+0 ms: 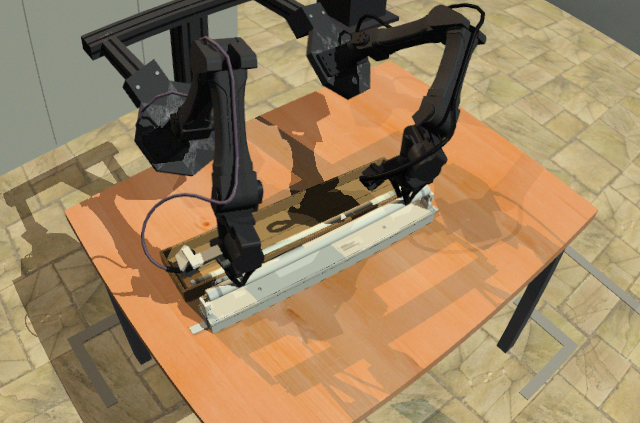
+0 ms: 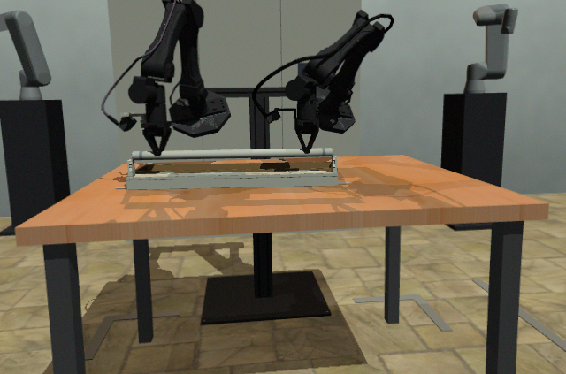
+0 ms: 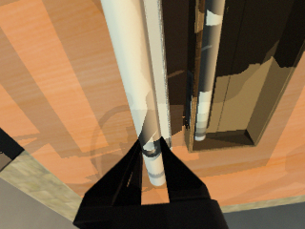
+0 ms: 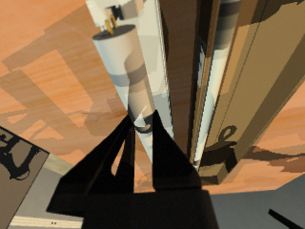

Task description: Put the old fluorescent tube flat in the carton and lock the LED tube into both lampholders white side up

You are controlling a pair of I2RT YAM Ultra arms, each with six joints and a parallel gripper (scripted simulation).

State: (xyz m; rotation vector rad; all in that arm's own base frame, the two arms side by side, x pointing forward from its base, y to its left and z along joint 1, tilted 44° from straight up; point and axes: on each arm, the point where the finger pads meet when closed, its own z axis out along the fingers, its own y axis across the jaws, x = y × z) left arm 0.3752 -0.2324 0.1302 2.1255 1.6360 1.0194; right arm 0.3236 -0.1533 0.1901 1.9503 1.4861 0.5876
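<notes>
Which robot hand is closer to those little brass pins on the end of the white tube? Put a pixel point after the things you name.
The right gripper [image 1: 241, 282] [image 2: 157, 154] [image 4: 143, 115]: it grips the tube [image 1: 320, 241] [image 2: 233, 154] [image 3: 126, 52] [image 4: 138, 91] just in from the pins [image 4: 111, 24]. The left gripper [image 1: 407, 200] [image 2: 306, 151] [image 3: 151, 141] grips it near the opposite end.

From my station, I have the light fixture [image 1: 330, 268] [image 2: 232, 181] and the box [image 1: 193, 290] [image 2: 205, 165] [image 3: 256, 143] [image 4: 257, 62] side by side on the surface [image 1: 465, 278] [image 2: 283, 219], the box nearer the arm mounts. One tube [image 1: 289, 240] [image 3: 214, 29] [image 4: 214, 81] lies lengthwise in the box, along the side facing the fixture. I see another tube [image 1: 310, 245] [image 2: 233, 154] [image 3: 125, 52] [image 4: 129, 67] above the fixture, between my left pincer [image 1: 406, 200] [image 2: 307, 150] [image 3: 151, 141] fingers near its left end and my right pincer [image 1: 241, 281] [image 2: 157, 153] [image 4: 143, 115] fingers near its right.
</notes>
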